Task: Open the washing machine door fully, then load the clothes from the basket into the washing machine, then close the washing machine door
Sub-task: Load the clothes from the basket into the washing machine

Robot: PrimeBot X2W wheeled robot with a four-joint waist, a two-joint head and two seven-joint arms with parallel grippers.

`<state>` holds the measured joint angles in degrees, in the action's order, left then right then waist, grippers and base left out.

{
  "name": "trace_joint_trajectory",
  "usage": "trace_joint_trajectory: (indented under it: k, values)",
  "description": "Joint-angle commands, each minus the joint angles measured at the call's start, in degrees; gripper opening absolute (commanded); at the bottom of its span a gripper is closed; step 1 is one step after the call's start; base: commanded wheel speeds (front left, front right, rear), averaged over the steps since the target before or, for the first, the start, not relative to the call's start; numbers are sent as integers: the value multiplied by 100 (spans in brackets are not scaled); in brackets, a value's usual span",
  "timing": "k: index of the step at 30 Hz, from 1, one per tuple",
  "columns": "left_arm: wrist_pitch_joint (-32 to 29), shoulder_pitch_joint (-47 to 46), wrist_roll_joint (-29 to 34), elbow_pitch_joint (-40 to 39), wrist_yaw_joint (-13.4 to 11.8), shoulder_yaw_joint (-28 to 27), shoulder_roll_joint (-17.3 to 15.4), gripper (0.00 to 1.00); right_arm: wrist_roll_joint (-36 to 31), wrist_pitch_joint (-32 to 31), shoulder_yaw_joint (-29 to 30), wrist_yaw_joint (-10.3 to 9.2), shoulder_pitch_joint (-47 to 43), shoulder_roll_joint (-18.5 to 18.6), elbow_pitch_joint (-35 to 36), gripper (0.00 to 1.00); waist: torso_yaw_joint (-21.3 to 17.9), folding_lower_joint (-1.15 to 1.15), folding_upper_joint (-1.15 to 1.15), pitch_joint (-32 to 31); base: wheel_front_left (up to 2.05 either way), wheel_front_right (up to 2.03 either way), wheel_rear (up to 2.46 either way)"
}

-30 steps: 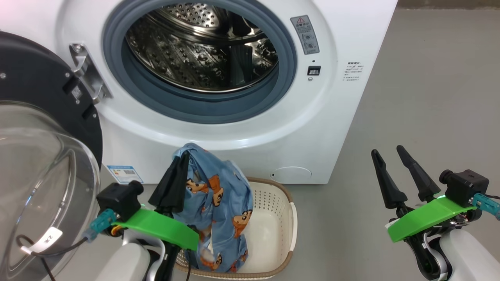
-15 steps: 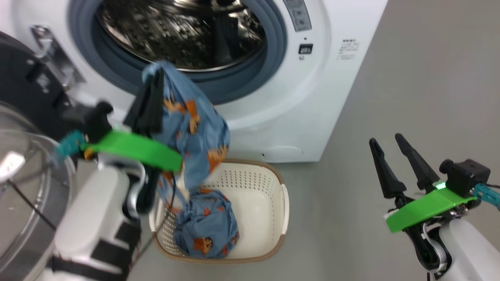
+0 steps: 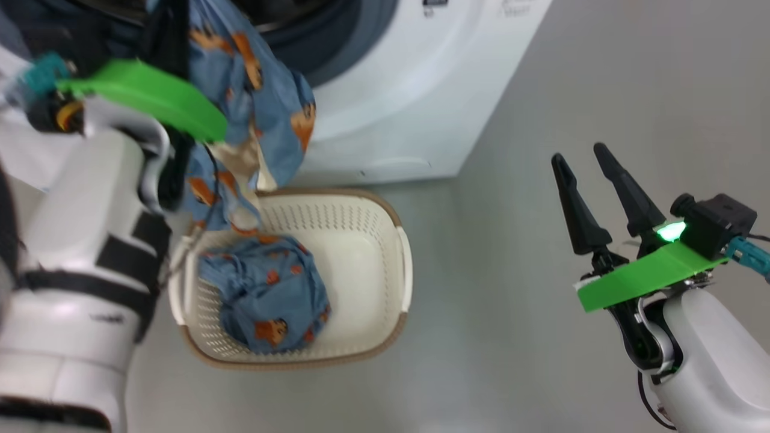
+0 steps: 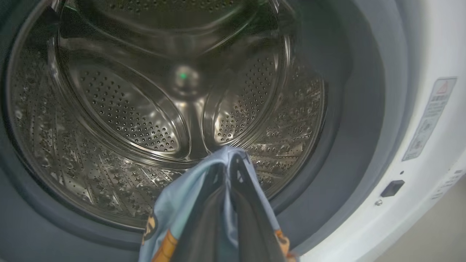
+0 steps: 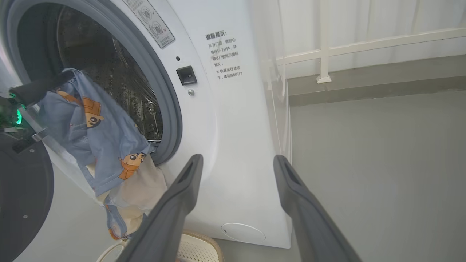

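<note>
My left gripper (image 4: pixel 227 163) is shut on a blue cartoon-print garment (image 3: pixel 252 78) and holds it up right before the washing machine's (image 3: pixel 391 108) open mouth, fingers pointing at the steel drum (image 4: pixel 127 109). The cloth hangs down over the grey gasket towards the basket (image 3: pixel 403 264). Another blue printed garment (image 3: pixel 264 294) lies bunched in the basket's left half. The door (image 5: pixel 22 196) stands swung open at the left, with its black ring showing. My right gripper (image 3: pixel 579 153) is open and holds nothing, well to the right of the basket above the floor.
The cream basket sits on the grey floor just in front of the machine's lower panel with its round cap (image 5: pixel 243 233). Bare grey floor (image 3: pixel 541 72) stretches to the machine's right. A pale curtain and a white rail (image 5: pixel 364 43) stand behind.
My left gripper has carried the blue garment from above the basket over to the drum opening. The head camera has tilted down. The right arm has moved slightly.
</note>
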<state>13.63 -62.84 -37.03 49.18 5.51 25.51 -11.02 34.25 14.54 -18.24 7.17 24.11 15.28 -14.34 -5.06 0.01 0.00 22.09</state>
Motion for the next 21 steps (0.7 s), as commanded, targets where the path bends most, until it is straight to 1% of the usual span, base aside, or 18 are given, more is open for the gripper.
trace_joint_trajectory:
  k: [1, 7, 15, 18, 21]
  values:
    - [44, -368, 60, 85, 28, -132, -223, 0, -70, 46, -52, 32, 58, -3, 171, 100, -454, -1, 0, 723, 0, 0, 0]
    - [112, -1194, 244, 761, 53, -172, -373, 0, -150, 46, -29, 32, 206, -134, 293, 100, -728, -1, 0, 1288, 0, 0, 0]
    - [134, -1952, 496, 1294, 22, -173, -525, 0, -211, 46, -47, 32, 274, -297, 388, 100, -1072, -1, 0, 1767, 0, 0, 0]
    - [135, -2233, 588, 1259, -45, -225, -614, 0, -222, 46, -52, 32, 263, -348, 416, 100, -1181, -1, 0, 1919, 0, 0, 0]
    - [136, -2471, 744, 884, -200, -371, -692, 0, -234, 46, -44, 32, 271, -403, 451, 100, -1243, -1, 0, 2083, 0, 0, 0]
